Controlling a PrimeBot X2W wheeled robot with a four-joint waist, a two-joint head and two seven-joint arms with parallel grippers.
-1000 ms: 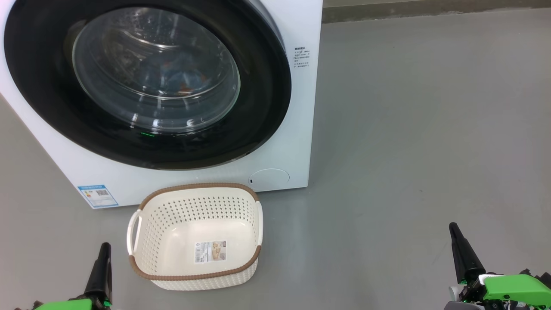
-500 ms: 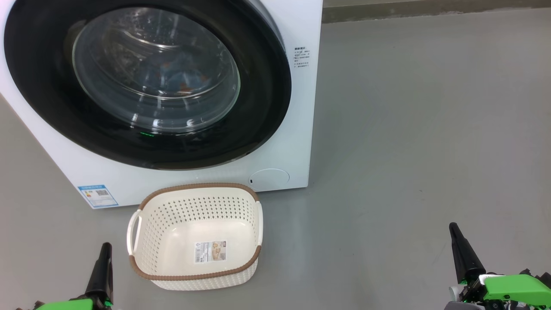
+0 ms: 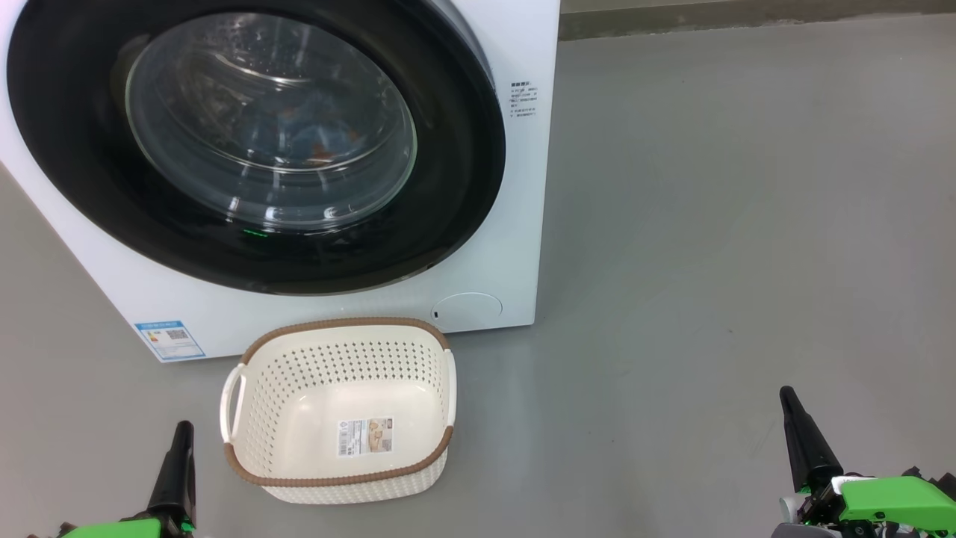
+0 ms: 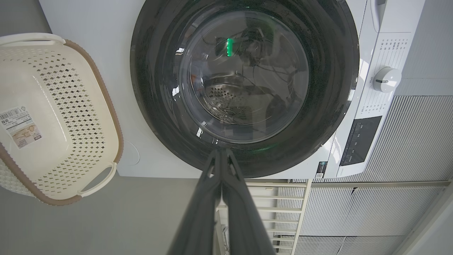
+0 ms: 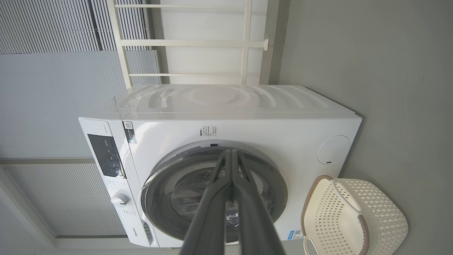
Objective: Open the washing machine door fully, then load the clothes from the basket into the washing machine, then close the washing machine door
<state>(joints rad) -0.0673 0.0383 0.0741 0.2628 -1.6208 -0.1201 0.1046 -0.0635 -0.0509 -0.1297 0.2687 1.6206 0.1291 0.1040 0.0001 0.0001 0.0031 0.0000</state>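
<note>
— Washing machine door: where does it stand?

— Shut, as far as I can judge. Its black ring lies flat against the white front of the washing machine. Whether the latch has caught, I cannot tell.

— And the clothes?

— Light blue fabric with orange patches shows through the door glass, so the clothes are inside the drum.

— Anything left in the basket?

— Nothing but the paper label on its base. The basket sits on the floor just on the near side of the machine, left of the middle.

— What are the arms doing?

— The left gripper is at the near left, just beside the basket's left handle but apart from it. The right gripper is at the near right, well apart from both basket and machine. On each, the two dark fingers are pressed together on nothing; both wrist views show this plainly.

— So how far along is the job?

— At its end, I would say. The clothes are loaded, the basket is cleared, and the washing machine door looks closed. The only thing I would check is that the door has truly latched.
</note>
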